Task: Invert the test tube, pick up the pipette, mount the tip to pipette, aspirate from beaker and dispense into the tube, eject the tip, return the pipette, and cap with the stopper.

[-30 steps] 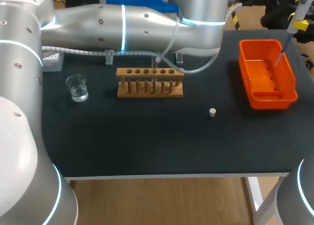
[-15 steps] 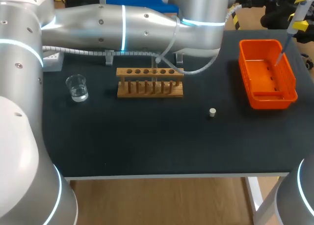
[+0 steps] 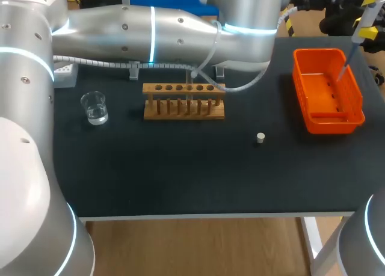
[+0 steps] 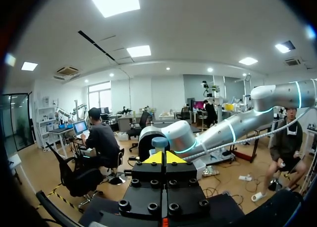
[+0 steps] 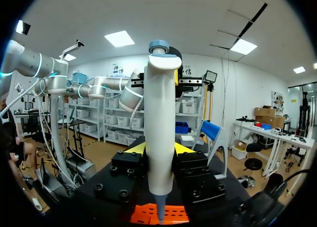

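My right gripper (image 5: 158, 149) is shut on the white pipette (image 5: 159, 123), which stands upright between its yellow tips. In the head view the pipette (image 3: 360, 32) is at the far right, and its thin lower end hangs over the orange bin (image 3: 355, 116). A clear test tube (image 3: 194, 83) stands in the wooden rack (image 3: 183, 110). The glass beaker (image 3: 94, 107) with liquid sits left of the rack. The small white stopper (image 3: 260, 138) lies on the mat in front. My left gripper (image 4: 163, 158) is shut on nothing, raised above the table; its arm spans the back.
The orange bin (image 5: 143, 214) shows right under the pipette's end. My left arm's silver links (image 3: 162, 32) hang over the table's back edge, with a cable looping down behind the rack. The dark mat (image 3: 180, 168) covers the front of the table.
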You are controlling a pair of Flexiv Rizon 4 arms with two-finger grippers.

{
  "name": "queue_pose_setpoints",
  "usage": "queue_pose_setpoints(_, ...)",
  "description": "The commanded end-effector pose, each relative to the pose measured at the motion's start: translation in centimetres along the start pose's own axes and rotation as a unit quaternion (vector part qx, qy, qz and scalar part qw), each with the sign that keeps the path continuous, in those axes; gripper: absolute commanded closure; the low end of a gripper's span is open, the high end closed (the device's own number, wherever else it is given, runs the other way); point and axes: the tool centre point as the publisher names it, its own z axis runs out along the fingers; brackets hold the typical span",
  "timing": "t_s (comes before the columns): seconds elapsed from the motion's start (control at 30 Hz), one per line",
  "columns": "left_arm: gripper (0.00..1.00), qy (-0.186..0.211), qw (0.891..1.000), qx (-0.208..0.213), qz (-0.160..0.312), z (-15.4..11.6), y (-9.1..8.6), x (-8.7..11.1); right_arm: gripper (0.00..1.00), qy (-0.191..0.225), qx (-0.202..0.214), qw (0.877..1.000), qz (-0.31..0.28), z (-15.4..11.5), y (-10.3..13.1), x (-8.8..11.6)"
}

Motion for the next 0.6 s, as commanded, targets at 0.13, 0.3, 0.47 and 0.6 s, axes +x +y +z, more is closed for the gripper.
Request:
queue_pose_setpoints(0.13,1.0,-0.005,1.0,0.002,-0.003,0.1,1.4,0.3,1.0,0.002,0.001,1.0,0.0,0.0,0.6,-0.1)
queue_pose_setpoints(0.3,1.0,-0.007,1.0,0.003,-0.007,0.0,1.8,0.3,1.0,0.002,0.001,1.0,0.0,0.0,0.6,-0.1)
queue_pose_setpoints(0.47,1.0,-0.01,1.0,0.005,-0.002,0.0,1.5,0.4,1.0,0.002,0.001,1.0,0.0,0.0,0.6,-0.1)
queue_pose_setpoints(0.6,1.0,-0.013,1.0,0.006,0.01,-0.3,0.5,0.2,1.0,0.002,0.001,1.0,0.0,0.0,0.6,-0.1)
